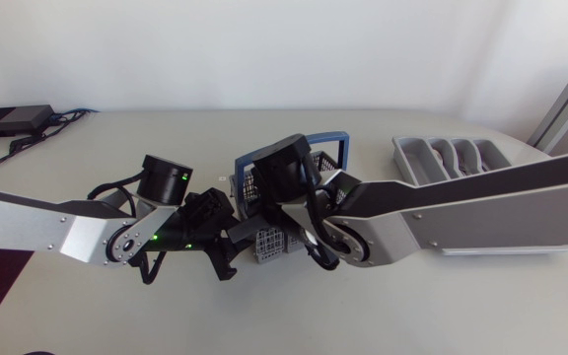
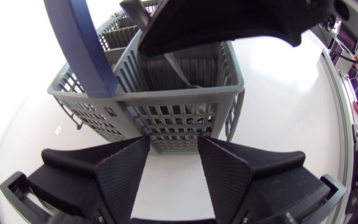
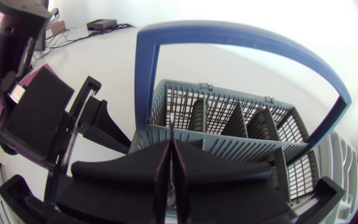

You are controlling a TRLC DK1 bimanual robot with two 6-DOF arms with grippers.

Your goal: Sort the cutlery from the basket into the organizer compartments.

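While the grey cutlery basket (image 1: 267, 245) with its blue handle (image 1: 325, 137) stands on the tabletop (image 1: 87, 316), the right arm (image 1: 481, 207) hangs over it. Its jaws are pressed together on a slim grey cutlery piece (image 2: 180, 70), whose lower end dips into one of the basket's compartments. From the basket's other side the left arm (image 1: 47, 227) holds its jaws apart, just short of the basket's slotted wall. Well off to the basket's right lies the grey organizer (image 1: 407, 158).

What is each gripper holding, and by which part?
Left fingers are open, holding nothing. Right fingers apparently pinch a grey cutlery piece by its upper end, inside the basket.
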